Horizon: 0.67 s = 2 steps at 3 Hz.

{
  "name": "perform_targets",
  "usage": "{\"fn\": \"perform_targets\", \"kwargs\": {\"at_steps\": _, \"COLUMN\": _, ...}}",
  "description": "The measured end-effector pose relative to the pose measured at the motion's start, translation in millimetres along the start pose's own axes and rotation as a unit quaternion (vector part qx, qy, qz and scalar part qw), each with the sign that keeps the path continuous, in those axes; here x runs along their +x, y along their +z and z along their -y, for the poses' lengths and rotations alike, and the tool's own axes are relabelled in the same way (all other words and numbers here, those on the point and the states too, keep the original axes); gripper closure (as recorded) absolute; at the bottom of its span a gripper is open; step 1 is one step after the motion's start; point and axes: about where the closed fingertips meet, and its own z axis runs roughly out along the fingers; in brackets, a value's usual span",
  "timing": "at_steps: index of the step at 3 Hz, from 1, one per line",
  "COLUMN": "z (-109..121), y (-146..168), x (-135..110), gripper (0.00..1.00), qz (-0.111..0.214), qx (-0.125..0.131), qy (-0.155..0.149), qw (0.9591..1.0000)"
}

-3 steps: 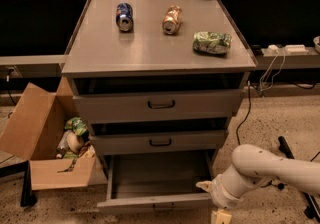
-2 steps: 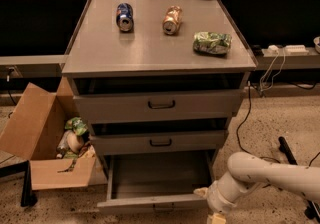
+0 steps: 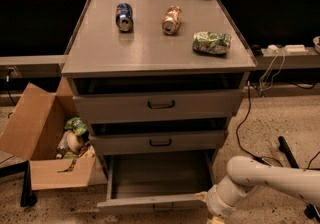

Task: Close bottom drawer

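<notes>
The bottom drawer (image 3: 155,178) of the grey metal cabinet is pulled well out, its narrow front panel (image 3: 150,202) low in the view and its inside bare. The middle drawer (image 3: 160,142) and top drawer (image 3: 161,104) stand slightly out. My white arm (image 3: 265,180) reaches in from the right. My gripper (image 3: 216,215) is at the right end of the bottom drawer's front panel, at the lower edge of the view, with its fingers cut off by the frame.
On the cabinet top (image 3: 100,48) lie a blue can (image 3: 124,16), a brown can (image 3: 171,19) and a green bag (image 3: 212,42). An open cardboard box (image 3: 45,138) with trash stands on the floor at left. Cables (image 3: 245,113) and a black leg (image 3: 292,154) lie at right.
My arm and gripper have moved lower and slightly left, toward the right end of the bottom drawer's front. The drawer has not visibly moved.
</notes>
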Motion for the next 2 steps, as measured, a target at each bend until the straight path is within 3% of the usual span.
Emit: {"fn": "perform_targets", "kwargs": {"at_steps": 2, "z": 44.8, "y": 38.9, "x": 42.6, "gripper": 0.0, "qz": 0.0, "qx": 0.019, "qy": -0.022, "qw": 0.9996}}
